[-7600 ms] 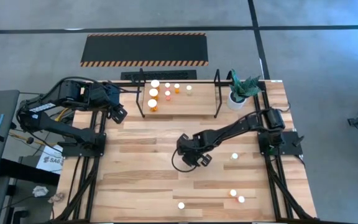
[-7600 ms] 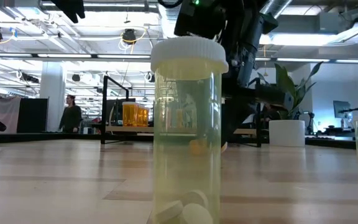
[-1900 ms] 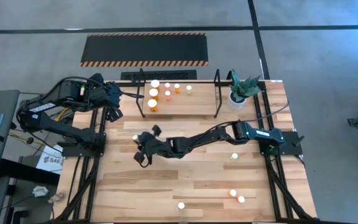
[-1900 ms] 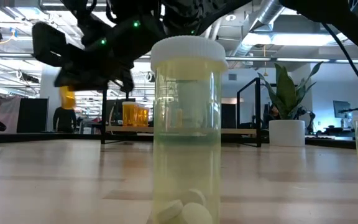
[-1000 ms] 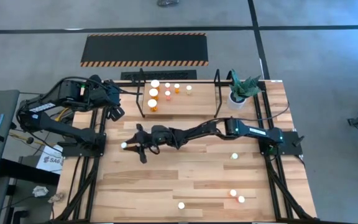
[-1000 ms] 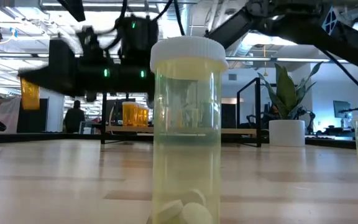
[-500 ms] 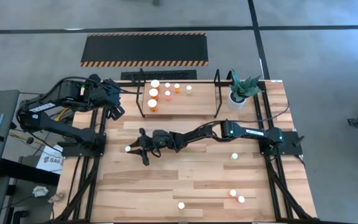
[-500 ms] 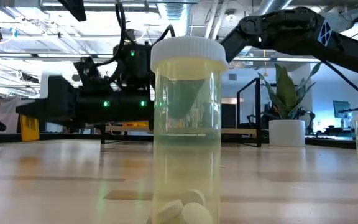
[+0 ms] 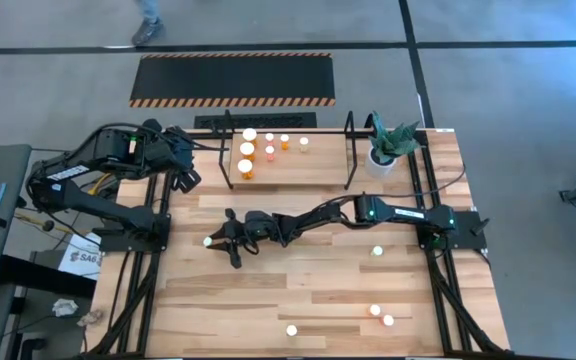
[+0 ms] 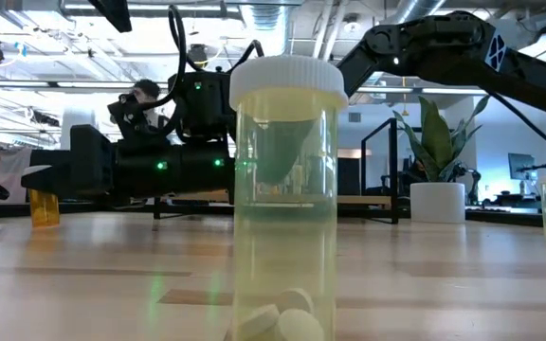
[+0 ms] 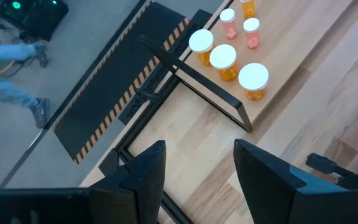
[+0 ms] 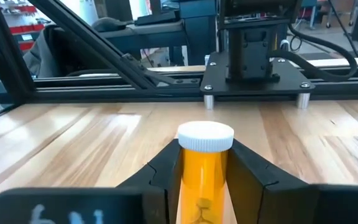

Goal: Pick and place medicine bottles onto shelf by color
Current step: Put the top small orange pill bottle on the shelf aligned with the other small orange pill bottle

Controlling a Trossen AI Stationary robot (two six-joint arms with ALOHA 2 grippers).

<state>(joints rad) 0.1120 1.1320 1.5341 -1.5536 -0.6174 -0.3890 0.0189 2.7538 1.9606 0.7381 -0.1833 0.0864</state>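
My right gripper [image 12: 205, 180] reaches far across the wooden table [image 9: 308, 290] toward its left side, fingers [image 12: 250, 174] pinched around an upright orange bottle [image 12: 204, 171] with a white cap, standing on the wood in front of the shelf [image 9: 288, 165] and left of it. My left gripper [image 11: 194, 171] hovers by the shelf's left hoop end, fingers [image 11: 263, 171] spread and holding nothing. On the shelf floor stand several orange and reddish bottles [image 9: 247, 150], clustered toward the left. Four more bottles [image 9: 377, 250] dot the table's right and near parts; one pale bottle [image 10: 287, 199] stands close to the low camera. A potted plant [image 9: 386, 145] sits at the far right corner
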